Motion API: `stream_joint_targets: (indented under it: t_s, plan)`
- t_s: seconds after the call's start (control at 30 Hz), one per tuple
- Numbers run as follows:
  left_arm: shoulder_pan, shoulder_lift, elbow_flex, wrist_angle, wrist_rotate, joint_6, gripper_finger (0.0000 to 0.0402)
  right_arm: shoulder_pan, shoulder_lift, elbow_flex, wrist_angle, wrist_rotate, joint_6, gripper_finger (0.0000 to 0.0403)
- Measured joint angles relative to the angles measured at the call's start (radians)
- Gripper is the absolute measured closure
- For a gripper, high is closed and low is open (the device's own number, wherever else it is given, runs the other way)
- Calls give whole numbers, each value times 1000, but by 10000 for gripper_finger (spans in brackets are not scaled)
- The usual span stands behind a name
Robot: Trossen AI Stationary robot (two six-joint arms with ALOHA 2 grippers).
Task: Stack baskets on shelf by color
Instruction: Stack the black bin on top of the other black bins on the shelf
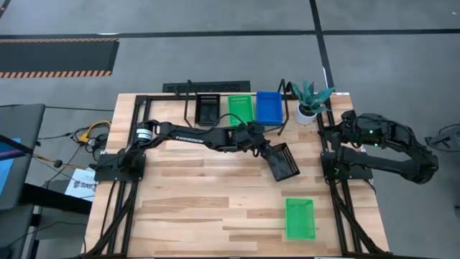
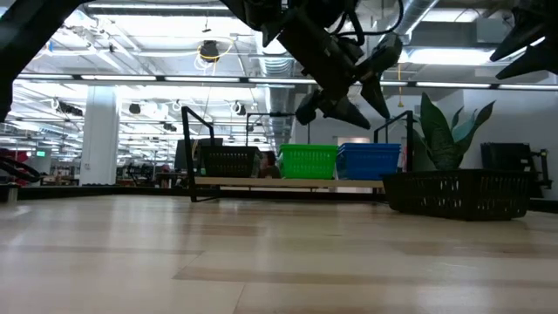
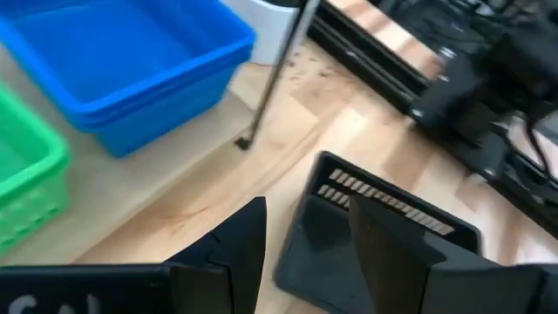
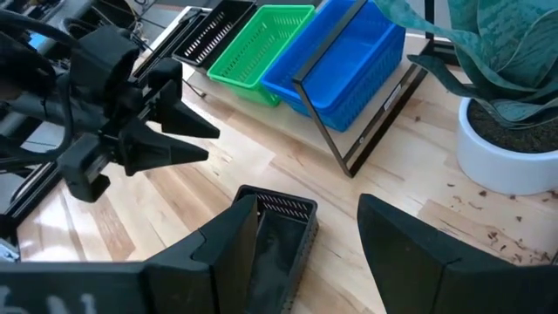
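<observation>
A black basket [image 1: 284,160] sits flat on the table just right of centre, also seen in the low view [image 2: 458,192]. My left gripper [image 1: 269,149] hangs open in the air above its left end [image 2: 353,100], touching nothing. In the left wrist view the basket's perforated end wall [image 3: 349,185] lies mostly beyond the right finger. A green basket [image 1: 300,218] lies near the table's near right corner. On the shelf [image 1: 215,128] stand a black basket [image 1: 208,109], a green one [image 1: 241,109] and stacked blue ones [image 1: 269,106]. My right gripper [image 4: 309,209] waits open at the right edge [image 1: 343,128].
A white pot with a green plant [image 1: 309,108] stands right of the shelf, close to the blue baskets. The shelf's black wire leg [image 4: 327,122] rises between the pot and the blue baskets. Bare wood lies across the table's left and near middle.
</observation>
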Motion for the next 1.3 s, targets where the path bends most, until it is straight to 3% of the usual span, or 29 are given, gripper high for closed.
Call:
stream_joint_targets:
  t_s: [0.13,0.37,0.53,0.7,0.9,1.3]
  plan:
    - [-8,0,0,-36,-70,-58,248,0,0,0,0,2,0,179]
    - [-20,22,2,-1,-77,-40,247,0,0,0,0,2,0,179]
    - [-28,67,0,57,-16,-85,222,0,0,0,0,2,0,179]
    - [-26,96,-1,87,-82,-96,196,0,0,0,-1,2,-1,179]
    - [-6,146,2,196,4,-8,189,0,0,0,-1,-11,-8,179]
    - [11,199,2,173,89,77,189,0,0,0,-1,-17,-10,179]
